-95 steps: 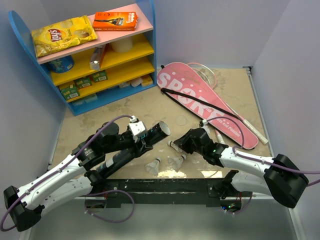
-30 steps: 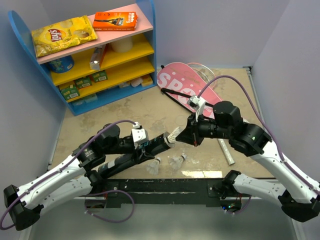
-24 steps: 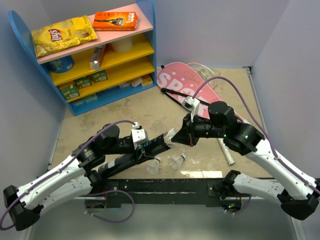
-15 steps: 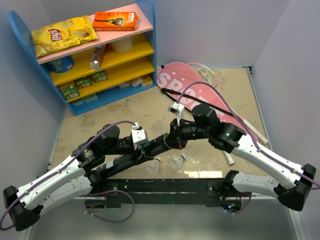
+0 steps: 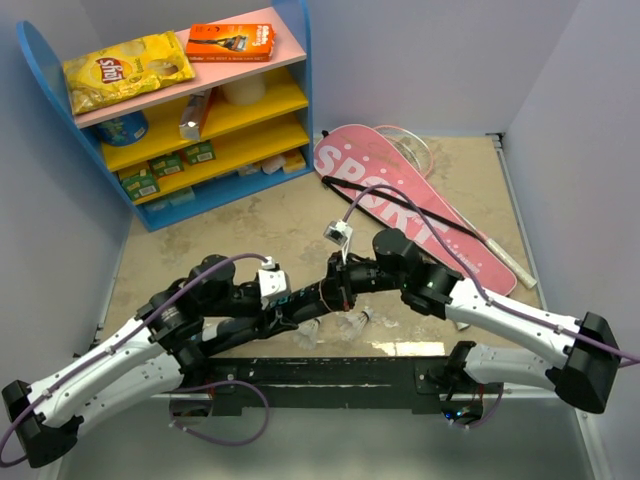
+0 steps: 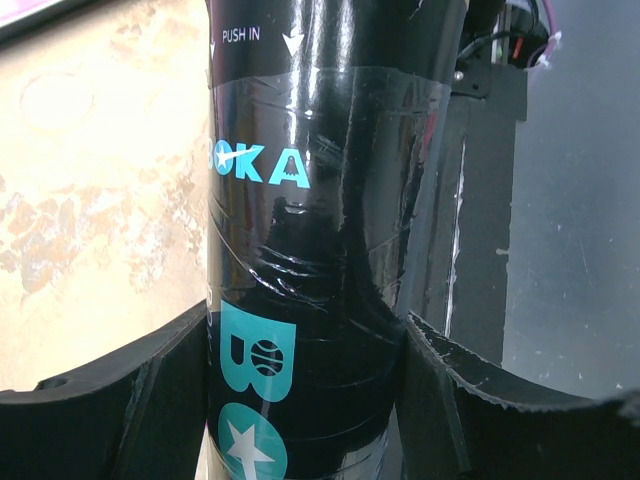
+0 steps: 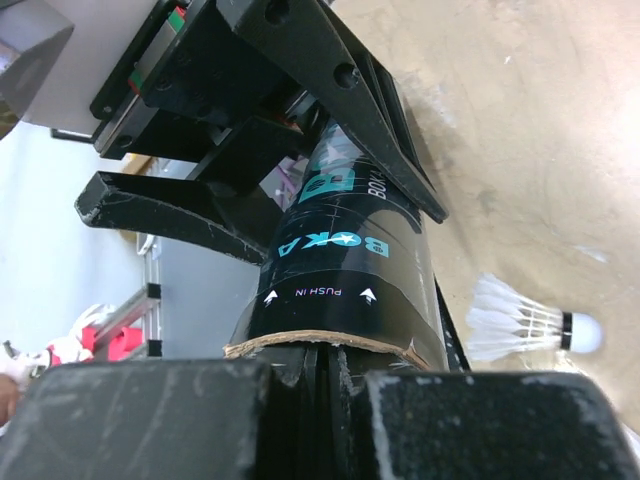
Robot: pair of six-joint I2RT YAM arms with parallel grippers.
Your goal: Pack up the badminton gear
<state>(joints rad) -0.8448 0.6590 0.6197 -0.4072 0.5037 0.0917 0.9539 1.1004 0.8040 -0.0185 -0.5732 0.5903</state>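
Observation:
My left gripper (image 5: 283, 299) (image 6: 305, 335) is shut on the long black tube (image 5: 305, 296) (image 6: 300, 220) and holds it low over the table, open end toward the right. My right gripper (image 5: 338, 287) (image 7: 335, 368) is shut, and its fingertips sit inside the tube's (image 7: 345, 265) cardboard-rimmed mouth. Nothing shows between them. Two white shuttlecocks (image 5: 310, 331) (image 5: 356, 322) lie on the table just below the tube; one shuttlecock (image 7: 530, 325) shows in the right wrist view. The pink "SPORT" cover (image 5: 400, 200) lies at the back right. The racket's handle (image 5: 508, 262) sticks out beside it.
A blue shelf unit (image 5: 290, 120) stands at the back left with a yellow chip bag (image 5: 128, 70) and an orange box (image 5: 230, 42) on top. The black base rail (image 5: 330, 372) runs along the near edge. Grey walls close in the table on the left, back and right.
My right gripper carried a shuttlecock leftward to the tube's mouth and pushed its fingers in; that shuttlecock is now out of sight. The left arm kept its hold and dropped slightly.

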